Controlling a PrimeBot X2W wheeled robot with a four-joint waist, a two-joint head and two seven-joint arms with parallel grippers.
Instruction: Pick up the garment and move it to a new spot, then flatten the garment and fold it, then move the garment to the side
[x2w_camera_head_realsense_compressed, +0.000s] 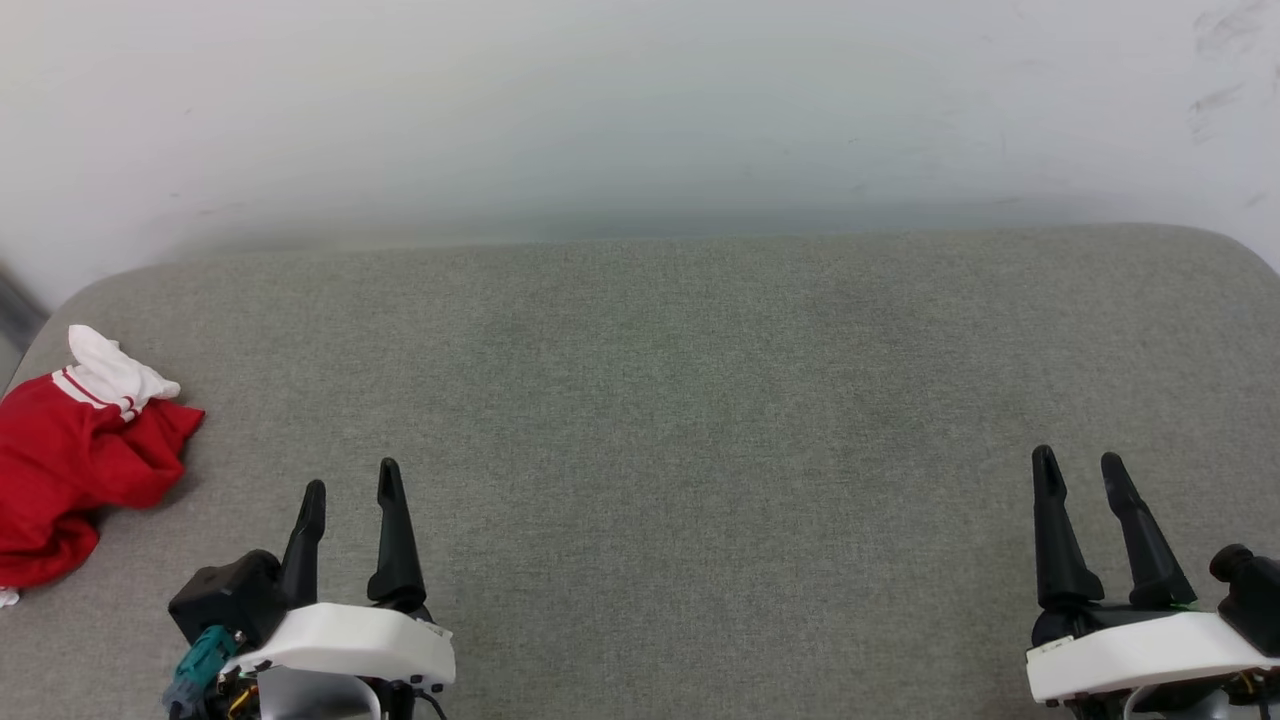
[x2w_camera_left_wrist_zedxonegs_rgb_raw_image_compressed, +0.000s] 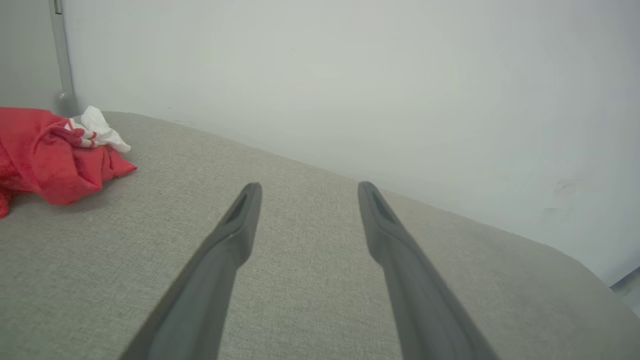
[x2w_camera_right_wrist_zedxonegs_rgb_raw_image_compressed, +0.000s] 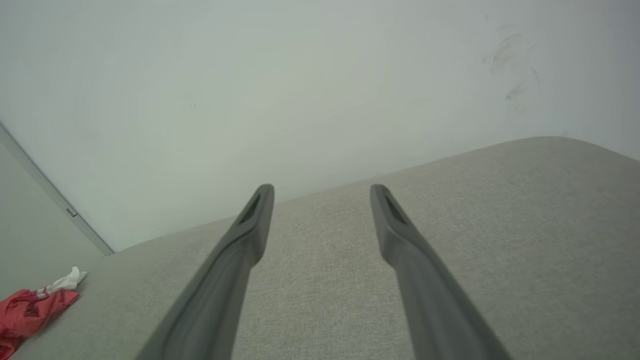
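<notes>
The garment (x2w_camera_head_realsense_compressed: 70, 460) lies crumpled at the far left edge of the grey fabric surface (x2w_camera_head_realsense_compressed: 660, 400), red with a white sleeve and striped trim on top. It shows at the upper left of the left wrist view (x2w_camera_left_wrist_zedxonegs_rgb_raw_image_compressed: 50, 160) and small at the lower left of the right wrist view (x2w_camera_right_wrist_zedxonegs_rgb_raw_image_compressed: 30, 310). My left gripper (x2w_camera_head_realsense_compressed: 350, 480) stands open to the right of the garment, apart from it, nothing between its fingers. My right gripper (x2w_camera_head_realsense_compressed: 1078, 462) is open at the lower right, far from the garment, also holding nothing.
A pale wall (x2w_camera_head_realsense_compressed: 640, 110) rises directly behind the grey surface. The surface has rounded far corners, and its left edge runs just past the garment. A grey vertical strip (x2w_camera_left_wrist_zedxonegs_rgb_raw_image_compressed: 60, 55) stands by the wall at the left.
</notes>
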